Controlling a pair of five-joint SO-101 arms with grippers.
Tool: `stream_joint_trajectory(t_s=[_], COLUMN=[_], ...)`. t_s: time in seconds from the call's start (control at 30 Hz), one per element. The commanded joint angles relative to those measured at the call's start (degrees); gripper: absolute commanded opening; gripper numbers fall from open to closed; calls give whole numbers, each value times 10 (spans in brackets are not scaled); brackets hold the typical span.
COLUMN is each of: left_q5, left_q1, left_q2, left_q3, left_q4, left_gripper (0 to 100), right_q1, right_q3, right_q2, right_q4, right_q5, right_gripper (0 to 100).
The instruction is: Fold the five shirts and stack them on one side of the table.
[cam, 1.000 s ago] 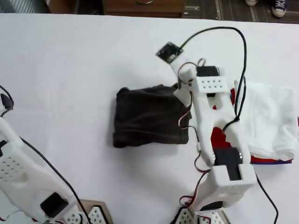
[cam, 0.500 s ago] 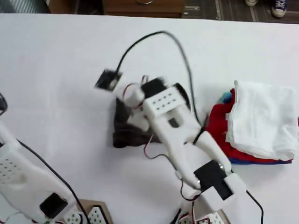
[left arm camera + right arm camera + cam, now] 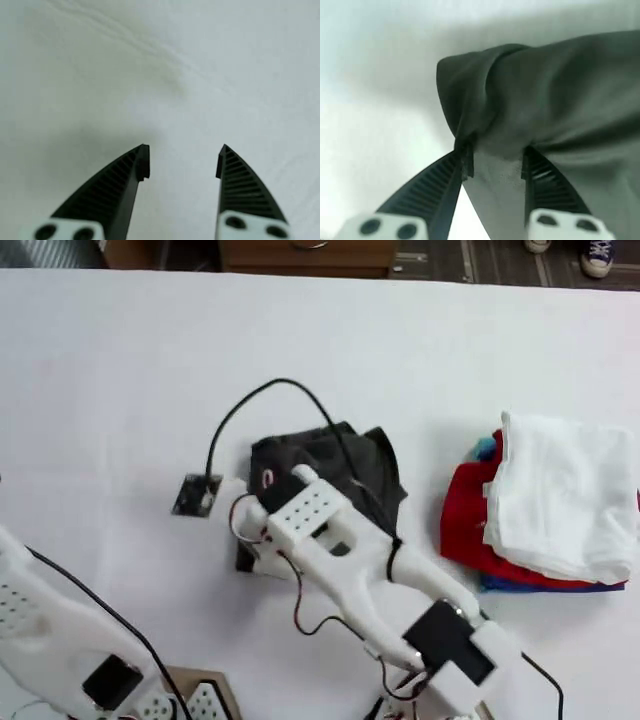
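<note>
A dark grey folded shirt (image 3: 350,465) lies in the middle of the white table (image 3: 120,370). My right gripper (image 3: 258,535) is down at that shirt's near left corner. In the right wrist view the gripper (image 3: 495,165) stands open, its fingers straddling the edge of the dark shirt (image 3: 560,100), with fabric lying between them. At the right side sits a stack: a white shirt (image 3: 565,490) on top, a red one (image 3: 465,525) under it, and a blue edge (image 3: 540,585) below. My left gripper (image 3: 181,160) is open over bare tablecloth.
The left arm's white body (image 3: 50,640) stays at the near left corner. A small black module (image 3: 195,495) on a black cable (image 3: 260,395) hangs beside the right arm, left of the dark shirt. Bare tablecloth spreads across the far and left parts.
The right arm has swung from the dark shirt's right side, near the stack, across to its left near corner. The left arm has barely moved.
</note>
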State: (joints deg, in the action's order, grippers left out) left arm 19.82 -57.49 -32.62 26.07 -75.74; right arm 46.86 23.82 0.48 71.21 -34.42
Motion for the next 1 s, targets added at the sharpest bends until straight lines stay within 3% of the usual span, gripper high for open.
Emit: stream_joint_trajectory(t_s=[0.0, 0.23, 0.43, 0.63, 0.97], left_q5=[4, 5, 5, 6, 6], left_q1=[-4, -3, -1, -8, -13], left_q2=[-4, -16, -16, -13, -16], left_q3=[6, 6, 7, 7, 7], left_q4=[5, 5, 4, 3, 4], left_gripper=[241, 241, 241, 241, 241], right_q1=[-42, -170, -156, -106, -148], right_q3=[-33, -215, -397, -586, -839], right_q2=[-54, -22, 192, 377, 571], right_q4=[5, -44, -36, 60, 79], right_q5=[-12, -48, 8, 14, 11], right_gripper=[169, 166, 79, 94, 94])
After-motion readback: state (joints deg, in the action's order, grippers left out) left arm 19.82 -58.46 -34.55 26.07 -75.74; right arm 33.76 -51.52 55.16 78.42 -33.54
